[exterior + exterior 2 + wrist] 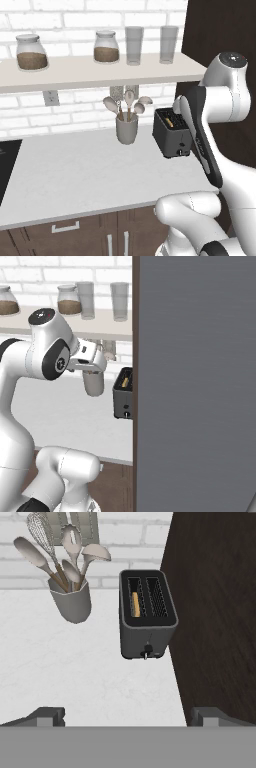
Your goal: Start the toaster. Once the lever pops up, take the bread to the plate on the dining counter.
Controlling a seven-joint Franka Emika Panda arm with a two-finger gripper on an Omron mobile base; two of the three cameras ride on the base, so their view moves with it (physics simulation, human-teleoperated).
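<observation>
The black toaster (147,614) stands on the white table (75,672), close against a dark brown cabinet wall (215,612) on its right. The bread (135,604) sits upright in the left slot, its golden top edge just showing above the opening. A small lever and knob mark the toaster's near end face. To the left of the toaster, apart from it, stands a grey crock (72,602) full of spoons and a whisk. The claw (127,717) hangs above the table in front of the toaster, its two fingertips (47,716) spread as wide as they go, holding nothing. Above, a shelf (100,70) carries two jars and two glasses.
</observation>
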